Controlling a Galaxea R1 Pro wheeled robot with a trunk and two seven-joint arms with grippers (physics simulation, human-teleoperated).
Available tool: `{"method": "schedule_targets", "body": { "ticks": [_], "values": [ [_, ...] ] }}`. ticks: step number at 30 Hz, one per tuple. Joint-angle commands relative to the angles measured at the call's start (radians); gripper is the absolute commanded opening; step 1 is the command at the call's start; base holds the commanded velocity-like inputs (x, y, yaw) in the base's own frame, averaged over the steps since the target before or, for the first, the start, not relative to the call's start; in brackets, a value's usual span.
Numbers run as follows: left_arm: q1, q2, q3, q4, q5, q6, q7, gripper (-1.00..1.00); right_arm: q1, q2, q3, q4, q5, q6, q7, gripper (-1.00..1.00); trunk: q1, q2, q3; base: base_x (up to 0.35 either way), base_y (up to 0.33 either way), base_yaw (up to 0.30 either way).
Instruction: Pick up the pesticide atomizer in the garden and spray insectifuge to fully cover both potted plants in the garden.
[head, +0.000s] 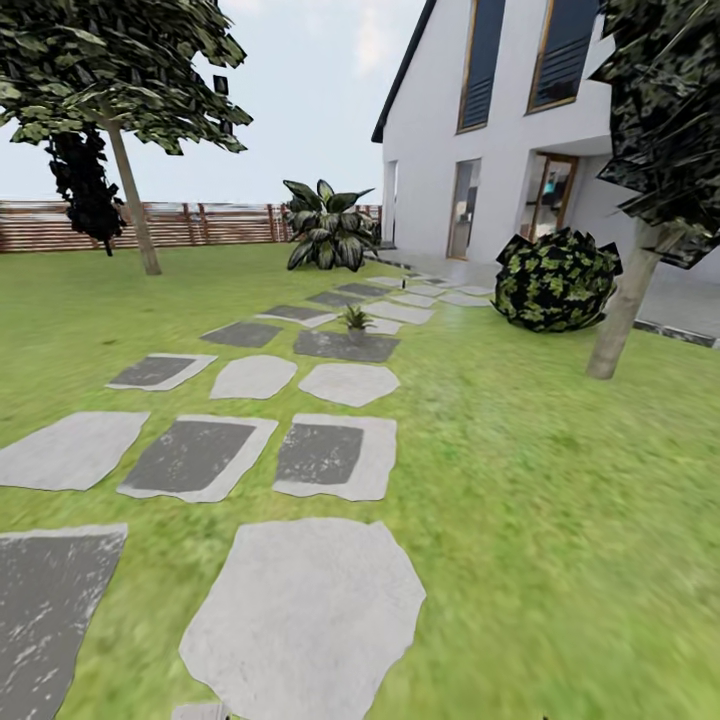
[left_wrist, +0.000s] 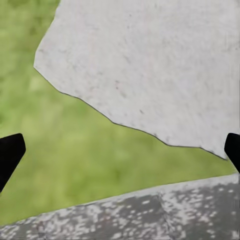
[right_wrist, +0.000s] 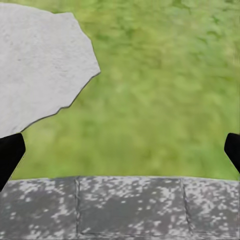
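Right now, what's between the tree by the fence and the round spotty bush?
In the head view, stepping stones cross the lawn between the tree and the bush, with a small spiky plant among them.

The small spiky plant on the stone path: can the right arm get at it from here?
Probably not. The small spiky plant stands far up the stone path, several slabs ahead. The right pincer hangs open over grass near the robot. It should drive closer first.

Bright even daylight, hardly any shadows, perhaps slight blur in foreground grass
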Motion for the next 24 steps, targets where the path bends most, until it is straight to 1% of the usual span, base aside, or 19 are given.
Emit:
{"method": "schedule_targets", "body": {
  "ticks": [1, 8, 24],
  "values": [
    [-0.001, 0.000, -0.001, 0.001, 0.006, -0.003, 0.000, 1.00, 0.000, 0.000, 0.000, 0.000, 0.005, -0.003, 0.000, 1.00, 0.000, 0.000, -0.003, 0.335, 0.098, 0.000],
    [0.000, 0.000, -0.001, 0.001, 0.006, -0.003, 0.000, 1.00, 0.000, 0.000, 0.000, 0.001, 0.005, -0.003, 0.000, 1.00, 0.000, 0.000, -0.010, 0.335, 0.098, 0.000],
    [0.000, 0.000, -0.001, 0.001, 0.006, -0.003, 0.000, 1.00, 0.000, 0.000, 0.000, 0.002, 0.005, -0.003, 0.000, 1.00, 0.000, 0.000, -0.010, 0.335, 0.098, 0.000]
  ]
}}
